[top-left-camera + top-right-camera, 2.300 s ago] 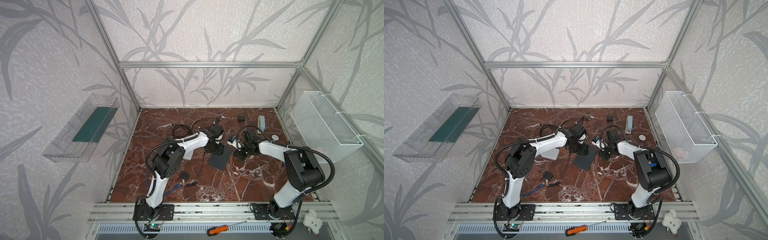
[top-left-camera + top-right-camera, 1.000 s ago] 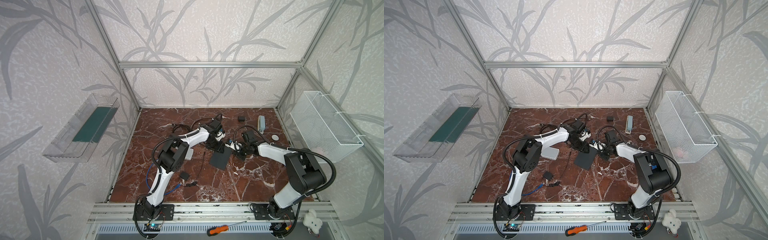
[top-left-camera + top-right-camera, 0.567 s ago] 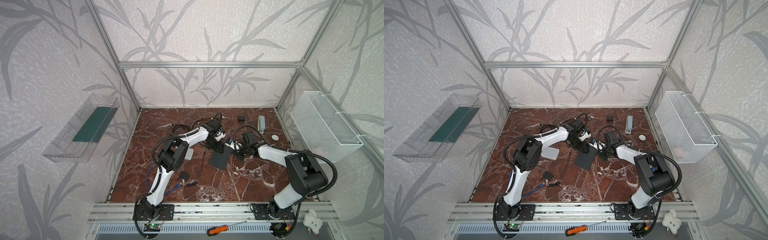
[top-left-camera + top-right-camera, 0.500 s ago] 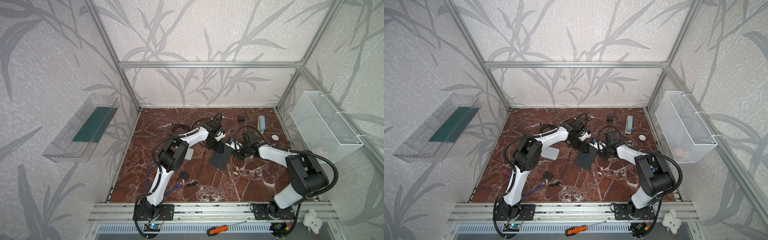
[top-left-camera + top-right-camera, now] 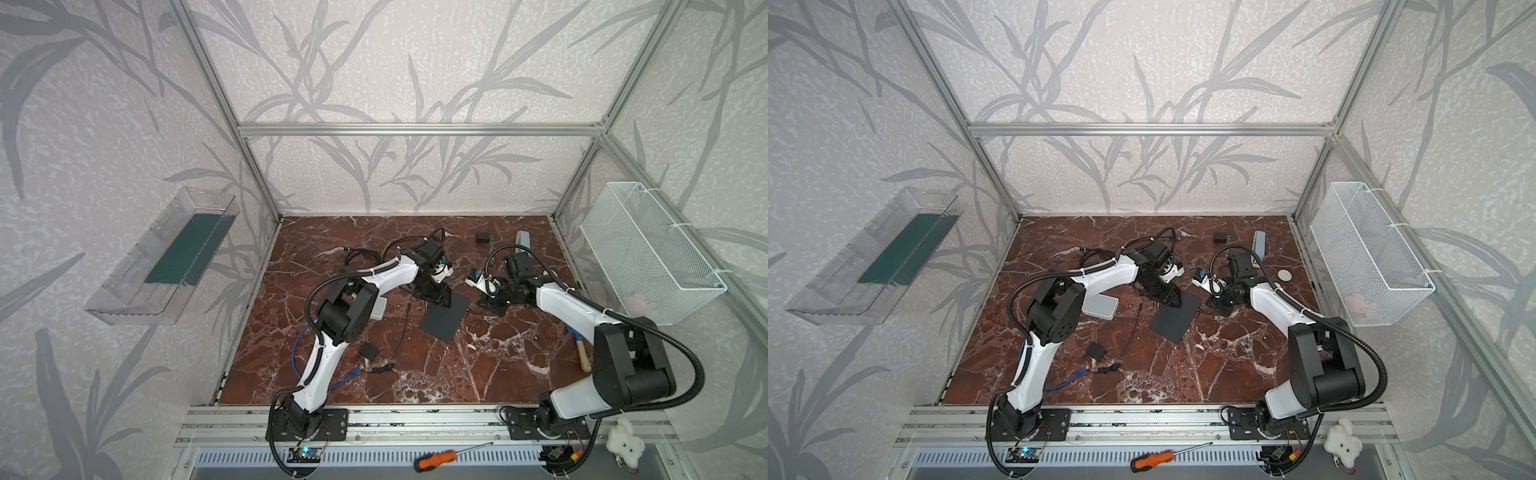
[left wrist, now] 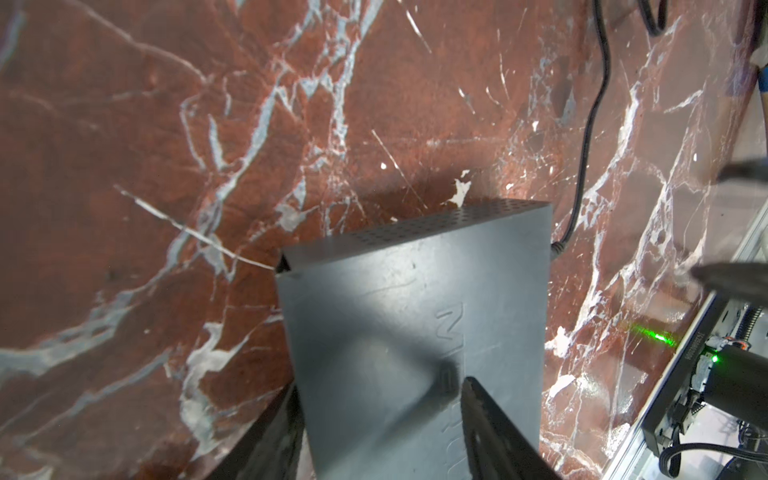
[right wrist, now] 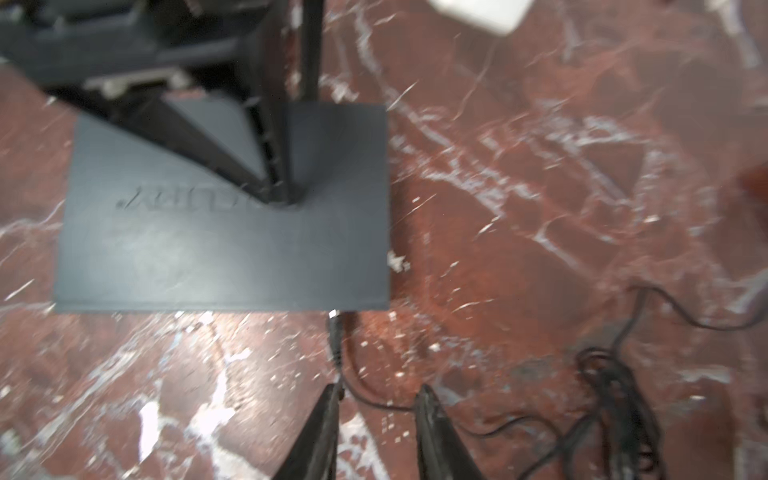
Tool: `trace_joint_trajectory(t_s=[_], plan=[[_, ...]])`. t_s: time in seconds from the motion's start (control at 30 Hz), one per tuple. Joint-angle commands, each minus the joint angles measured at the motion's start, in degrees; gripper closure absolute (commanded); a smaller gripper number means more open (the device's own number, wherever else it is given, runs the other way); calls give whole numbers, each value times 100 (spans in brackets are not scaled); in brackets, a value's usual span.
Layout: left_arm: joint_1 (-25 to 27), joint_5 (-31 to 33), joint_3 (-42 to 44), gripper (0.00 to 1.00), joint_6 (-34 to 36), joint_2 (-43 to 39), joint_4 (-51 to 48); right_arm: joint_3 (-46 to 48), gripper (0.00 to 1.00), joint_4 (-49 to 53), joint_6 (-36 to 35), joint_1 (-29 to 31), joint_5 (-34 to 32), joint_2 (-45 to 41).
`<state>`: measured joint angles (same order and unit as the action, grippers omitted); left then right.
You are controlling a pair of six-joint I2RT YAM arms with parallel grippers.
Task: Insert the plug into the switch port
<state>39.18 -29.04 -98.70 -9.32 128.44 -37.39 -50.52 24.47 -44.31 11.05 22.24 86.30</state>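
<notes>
- Right pincer point(image 7: 380, 390): jaws parted, nothing clamped. A thin black cord point(image 7: 386, 407) crosses the gap between the fingertips. It sits at the slab's 3 o'clock in both top views.
- Plug point(image 7: 336, 336): low on the table point(image 5: 478, 374), just ahead of the right pincer's tips. Its metal end meets the near edge of the dark grey slab point(image 7: 208, 257). The wrist view is blurred, so whether it is seated cannot be told. It is too small to pick out in the top views.
- Switch port: not made out in any view; that slab edge shows no detail.
- Left pincer point(image 6: 380, 382): grips the slab at its 12 o'clock end. One fingertip is on the top face; the other is against a side edge and partly hidden by it.
- Slab lettering: embossed, partly covered by that fingertip.
- White box point(image 5: 1102, 308): at the slab's 9 o'clock, partly under the left arm.
- Adapter block point(image 5: 368, 352): at the slab's 8 o'clock, well apart; its cord cannot be traced.
</notes>
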Motion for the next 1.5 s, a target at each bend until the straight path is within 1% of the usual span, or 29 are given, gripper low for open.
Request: trace_joint_trajectory(t_s=[0.0, 0.07, 0.27, 0.43, 0.5, 0.6, 0.73, 0.9, 0.93, 1.13, 1.27, 1.4, 1.47], plan=[[55, 206, 228, 39, -280, -86, -90, 76, 67, 447, -354, 11, 213, 73], [55, 199, 254, 38, -333, -117, -41, 93, 67, 355, -389, 53, -36, 213], [56, 197, 357, 39, -390, -151, 20, -209, 67, 422, -536, 353, -444, 754], [57, 165, 413, 38, -430, -161, 96, -287, 67, 261, -529, 486, -692, 933], [55, 131, 415, 38, -439, -162, 118, -325, 69, 226, -532, 502, -718, 974], [55, 63, 405, 39, -439, -151, 135, -393, 75, 199, -536, 520, -796, 1083], [55, 10, 414, 40, -400, -146, 113, -443, 78, 95, -548, 539, -887, 1117], [55, -107, 442, 40, -343, -137, 119, -503, 84, 95, -623, 547, -809, 1117], [59, -153, 447, 41, -333, -124, 130, -530, 86, 140, -652, 547, -775, 1274], [98, -458, 520, 42, -140, -124, 114, -650, 97, 49, -711, 634, -494, 1275], [133, -708, 605, 43, -70, -153, 134, -789, 99, 8, -630, 635, -395, 1319], [193, -794, 632, 43, -18, -145, 152, -867, 99, -171, -553, 644, -211, 1302], [213, -830, 610, 43, -10, -120, 170, -820, 98, -325, -574, 644, 36, 1274]])
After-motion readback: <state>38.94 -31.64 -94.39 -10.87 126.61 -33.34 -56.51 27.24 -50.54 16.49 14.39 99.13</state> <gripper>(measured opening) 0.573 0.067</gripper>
